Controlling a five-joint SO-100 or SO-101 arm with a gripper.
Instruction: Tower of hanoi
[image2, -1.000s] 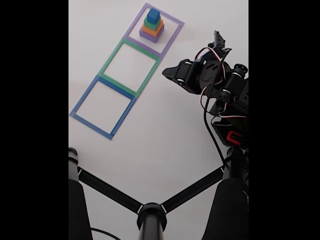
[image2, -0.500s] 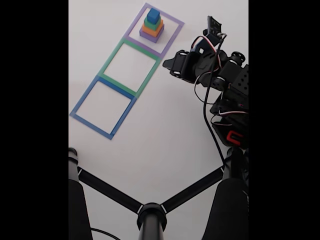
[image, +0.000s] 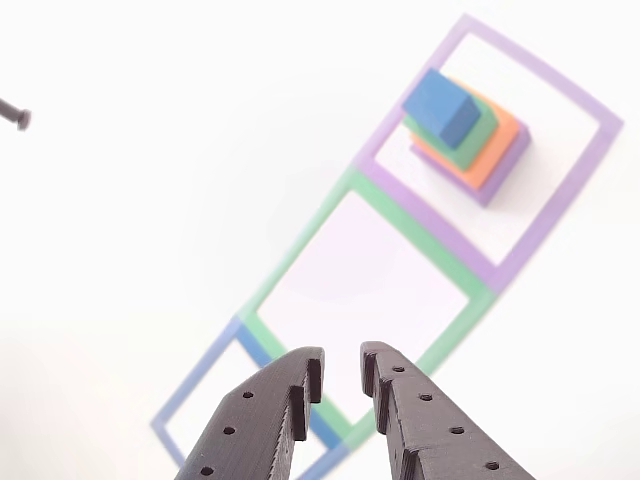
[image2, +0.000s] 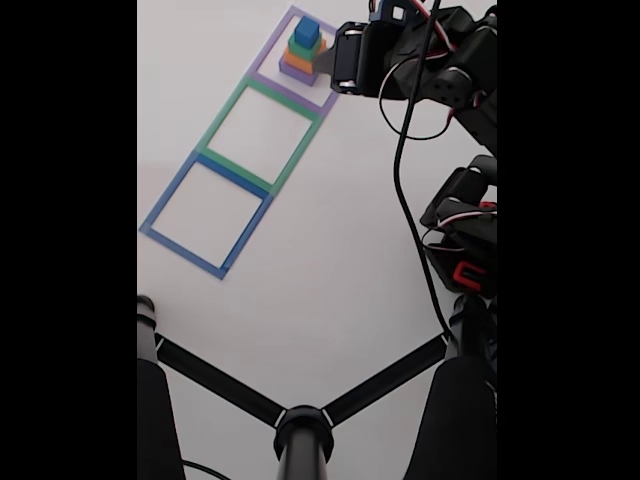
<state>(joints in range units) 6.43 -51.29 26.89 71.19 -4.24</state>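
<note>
Item: stacking puzzle on a white table (image2: 330, 270), one arm attending.

Gripper (image: 342, 375): fingers slightly apart with a narrow gap, nothing between them. It hangs above the table and points toward the row of frames; in the fixed view the arm's head (image2: 352, 58) sits just beside the stack.

Stack (image: 466, 128): ahead of the fingertips and to their right in the other view, well apart from them. Four square blocks, largest at the bottom: purple block (image: 505, 170), orange block (image: 492, 150), green block (image: 472, 140), blue block (image: 442, 106) on top. The graded order keeps each piece seated flat on a wider one and leaves the smallest free to lift.

Purple frame (image: 572, 185): encloses the stack.

Green frame (image: 300, 245): directly ahead of the fingertips, bare inside.

Blue frame (image: 195, 385): nearest, partly under the fingers, bare as far as seen in the fixed view (image2: 205, 215).

Status: a full tower in one end frame fits either a starting or a finished puzzle.
</note>
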